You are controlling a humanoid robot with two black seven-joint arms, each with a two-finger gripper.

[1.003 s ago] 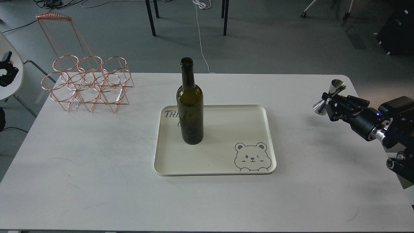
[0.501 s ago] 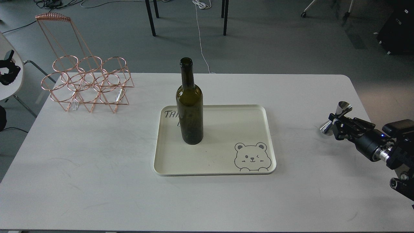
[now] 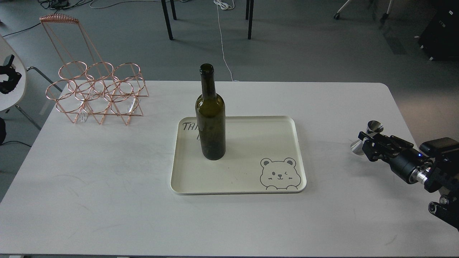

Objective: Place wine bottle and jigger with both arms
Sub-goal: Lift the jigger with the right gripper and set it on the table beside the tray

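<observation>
Right claw (image 3: 365,146) is opening around the jigger (image 3: 365,138), which is upright at the counter (image 3: 107,200) near its right edge; can't tell if the base touches. Left claw (image 3: 7,76) is a small dark shape off the counter's left edge, fingers not resolvable, so can't tell whether apart or together. Bottle (image 3: 211,118) stands upright on the tray (image 3: 251,150) at counter centre, in the tray's far-left part, nothing gripping it. Wire rack (image 3: 96,93) sits at the far-left corner.

Judgement: bottle half looks done, jigger placement is the step in hand. If the base is down, next move is a straight claw retreat so the jigger doesn't tip. Risk: narrow waist, small base, topples easily if bumped.
</observation>
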